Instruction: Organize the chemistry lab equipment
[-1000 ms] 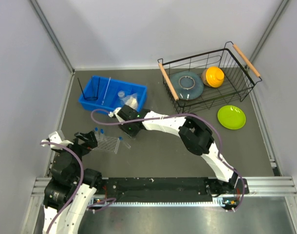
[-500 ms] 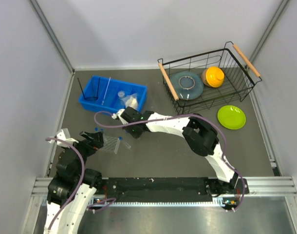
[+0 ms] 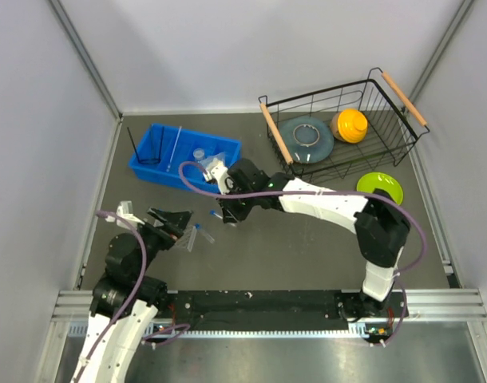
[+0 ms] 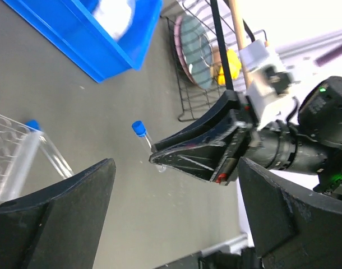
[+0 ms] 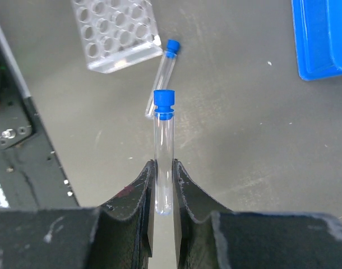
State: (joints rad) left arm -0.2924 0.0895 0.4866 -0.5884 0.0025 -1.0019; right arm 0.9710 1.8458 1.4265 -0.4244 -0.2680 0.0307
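My right gripper is shut on a clear blue-capped test tube and holds it above the grey table, right of the clear plastic tube rack. A second tube lies beside the rack. In the top view the right gripper is near the blue bin. My left gripper is open and empty over the rack, hiding most of it. Its wrist view shows the rack, the held tube and the right gripper. The bin holds the ring stand, glass rod, cup and white packet.
A black wire basket at the back right holds a grey dish and an orange dish. A green dish lies in front of it. Grey walls close in the table on the left, right and back.
My right gripper has drawn back to the right, away from the rack, with the tube in it. My left gripper has moved right, over the rack.
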